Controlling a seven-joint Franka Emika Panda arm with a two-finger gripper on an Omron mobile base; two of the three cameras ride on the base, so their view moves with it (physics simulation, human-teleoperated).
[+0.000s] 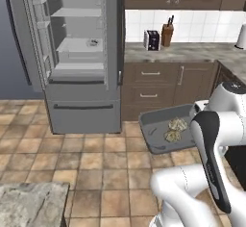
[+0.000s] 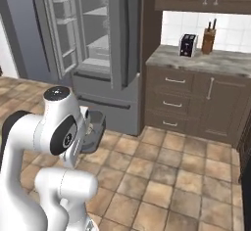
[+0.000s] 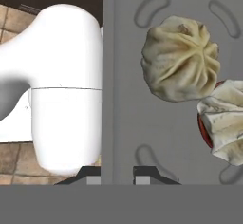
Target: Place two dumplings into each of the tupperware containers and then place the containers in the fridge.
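Pincer (image 3: 117, 174) clenched on the rim of 1 tupperware container (image 1: 158, 130), fingertips (image 3: 142, 174) either side of its low wall in hand view. Container held in the air above the tile floor (image 1: 96, 158), tilted, w/ 2 dumplings (image 1: 175, 130) inside, side by side & touching; in hand view they sit well past the fingertips, toward the far wall of the tray. Fridge (image 1: 81, 110) stands left of the held tray, well apart, upper door (image 1: 31, 33) swung open, pale shelves showing; 1 more container (image 1: 91, 43) w/ smth in it rests on a middle shelf, too small to tell what. Right of fridge: brown drawers (image 1: 150, 84), counter (image 1: 192, 52) w/ 1 toaster (image 1: 152, 40) & 1 knife block (image 1: 167, 34). Bare floor betw tray & fridge.
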